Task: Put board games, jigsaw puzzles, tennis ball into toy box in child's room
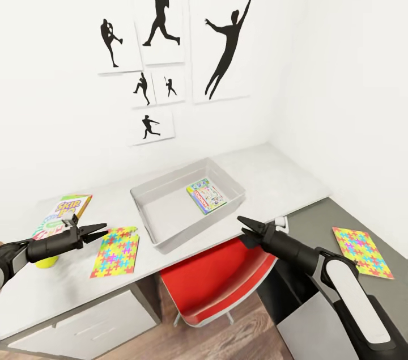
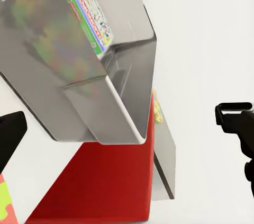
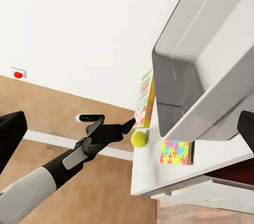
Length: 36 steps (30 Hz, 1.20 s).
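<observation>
1. From the head camera we see the shallow light-grey toy box [image 1: 170, 218] on the pale grey table [image 1: 272, 178], a green-edged board game [image 1: 205, 195] lying inside. Our left gripper [image 1: 102, 230] hovers parted and empty beside a multicoloured jigsaw square [image 1: 115, 252]; our right gripper [image 1: 243, 224], parted, holds nothing.
2. Left wrist: the box [image 2: 127, 123] overhangs a red chair [image 2: 100, 187].
3. Right wrist: a yellow-green tennis ball [image 3: 139, 139] sits below the SKIP-BO box [image 3: 145, 99].

Place: child's room in a home
Walls: black sports-silhouette pictures [image 1: 164, 48]
Desk [image 1: 272, 178]: toy box [image 1: 170, 224], jigsaw puzzle [image 1: 115, 252], red chair [image 1: 215, 286]
</observation>
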Motion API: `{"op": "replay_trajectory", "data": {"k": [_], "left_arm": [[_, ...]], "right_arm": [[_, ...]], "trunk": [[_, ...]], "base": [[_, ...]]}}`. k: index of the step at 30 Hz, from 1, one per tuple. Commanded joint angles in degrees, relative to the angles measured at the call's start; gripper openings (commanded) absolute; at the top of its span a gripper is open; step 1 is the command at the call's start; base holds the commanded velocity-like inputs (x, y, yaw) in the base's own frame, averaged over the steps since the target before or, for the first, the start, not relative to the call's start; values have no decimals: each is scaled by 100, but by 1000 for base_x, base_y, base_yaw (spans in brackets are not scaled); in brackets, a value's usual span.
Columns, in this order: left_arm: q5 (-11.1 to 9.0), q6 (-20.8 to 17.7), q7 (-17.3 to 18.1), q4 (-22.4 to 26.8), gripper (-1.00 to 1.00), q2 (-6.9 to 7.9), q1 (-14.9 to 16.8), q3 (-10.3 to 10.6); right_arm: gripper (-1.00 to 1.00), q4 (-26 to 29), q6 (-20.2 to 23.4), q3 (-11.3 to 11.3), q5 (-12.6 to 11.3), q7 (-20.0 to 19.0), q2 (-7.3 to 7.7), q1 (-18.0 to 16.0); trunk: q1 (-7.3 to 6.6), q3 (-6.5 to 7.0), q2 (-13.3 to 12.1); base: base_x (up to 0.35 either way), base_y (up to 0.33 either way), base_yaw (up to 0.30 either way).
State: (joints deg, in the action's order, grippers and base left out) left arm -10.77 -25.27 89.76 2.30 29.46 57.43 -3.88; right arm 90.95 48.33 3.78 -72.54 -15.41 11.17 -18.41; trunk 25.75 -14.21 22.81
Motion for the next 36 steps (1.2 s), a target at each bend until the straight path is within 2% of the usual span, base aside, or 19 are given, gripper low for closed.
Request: {"op": "replay_trajectory", "data": {"k": [1,4,6,15,18,20,22,24,34,36], "left_arm": [[40,-61,24,-1,100,3,5,-38],[40,-59,24,-1,100,8,5,-40],[40,-59,24,-1,100,11,5,-41],[40,-59,24,-1,100,14,5,-40],[40,-60,24,-1,100,15,5,-40],[40,-58,24,-1,100,15,5,-41],[40,-58,24,-1,100,16,5,-42],[40,-57,24,-1,100,16,5,-42],[40,-58,24,-1,100,24,5,-49],[40,-59,24,-1,100,24,5,-50]], "right_arm": [[100,1,4,1,29,-29,2,-5],[100,1,-51,9,33,-29,9,-5],[100,9,-255,54,37,-31,17,-5],[100,-10,-322,60,101,-25,14,-5],[100,-63,-352,37,325,-25,5,-5],[100,-167,-456,10,669,-32,12,-5],[100,-213,-540,15,884,-57,14,-5],[100,-235,-603,29,1006,-120,9,-5],[100,-259,-1073,49,1167,-517,31,-5],[100,-270,-1129,49,1326,-590,33,-5]], "trunk": [[3,-10,11],[3,-8,11],[3,-7,11],[3,-7,11],[3,-7,11],[3,-7,11],[3,-7,11],[3,-2,11],[3,81,11],[3,99,11]], "base": [[-8,2,-2],[-5,1,-1],[-1,0,0],[0,0,0],[0,0,0],[0,0,0],[0,0,0],[0,0,0],[0,0,0],[0,0,0]]}}
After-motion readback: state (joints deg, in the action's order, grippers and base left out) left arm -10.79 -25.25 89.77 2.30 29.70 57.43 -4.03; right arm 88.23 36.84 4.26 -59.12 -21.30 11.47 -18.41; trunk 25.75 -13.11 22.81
